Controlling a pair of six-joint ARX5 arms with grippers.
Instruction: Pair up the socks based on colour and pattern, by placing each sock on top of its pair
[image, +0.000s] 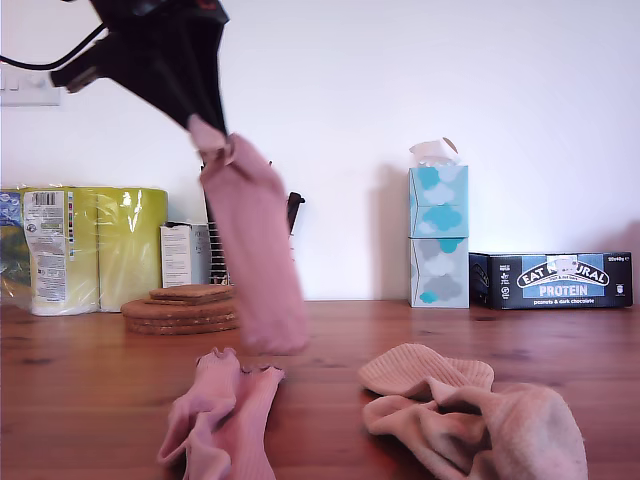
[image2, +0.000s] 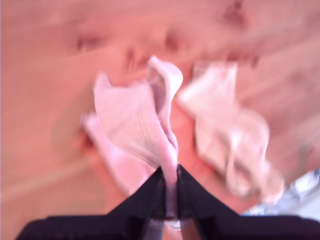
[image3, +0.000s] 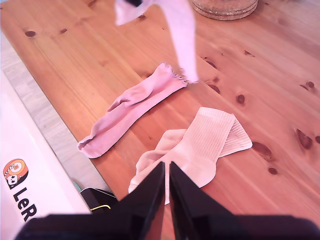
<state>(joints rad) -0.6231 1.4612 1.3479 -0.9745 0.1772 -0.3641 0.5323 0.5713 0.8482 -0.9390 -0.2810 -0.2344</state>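
My first gripper (image: 205, 125) (image2: 170, 200) is shut on the cuff end of a rose-pink sock (image: 255, 250) (image2: 135, 120), which hangs above the table towards the exterior view's left. That hanging sock (image3: 180, 30) also shows in the second wrist view. Below it a second pink sock (image: 225, 415) (image3: 130, 107) with a frilly cuff lies flat on the wood. Two peachy-beige ribbed socks (image: 470, 410) (image3: 200, 145) (image2: 230, 135) lie overlapping at the exterior view's right. Above them my second gripper (image3: 166, 172) hovers, shut and holding nothing.
A stack of round cork mats (image: 185, 308) (image3: 225, 7) sits behind the socks. Along the wall stand a yellow paper-roll pack (image: 90, 245), two stacked tissue boxes (image: 438, 240) and a protein bar box (image: 560, 280). A white box (image3: 30, 175) lies beyond the table's edge.
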